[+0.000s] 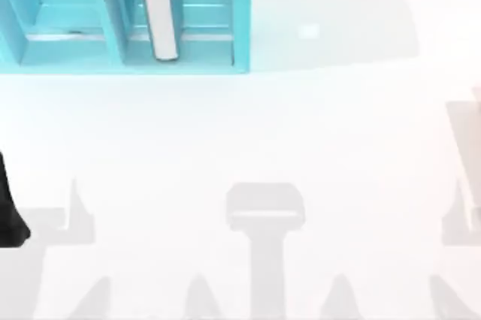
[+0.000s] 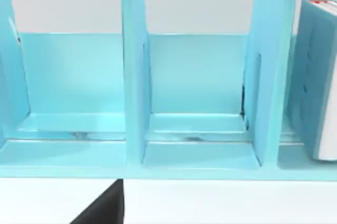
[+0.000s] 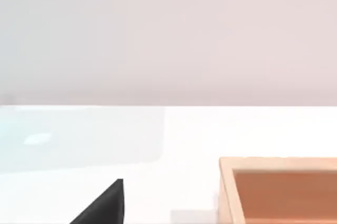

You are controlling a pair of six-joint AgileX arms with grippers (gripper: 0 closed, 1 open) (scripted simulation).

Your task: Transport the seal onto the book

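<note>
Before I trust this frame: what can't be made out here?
- Book: upright in the shelf unit; the top view's upper edge cuts it, the left wrist view's edge crops it.
- Wooden tray: cropped in the right wrist view.
- Left end effector: just a dark corner at the frame edge; finger state unreadable.
- Right end effector: same.

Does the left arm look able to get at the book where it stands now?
Probably yes. The book stands upright in the teal shelf unit, in an open-fronted compartment, with bare table in front. The dividers beside it leave clear gaps.
</note>
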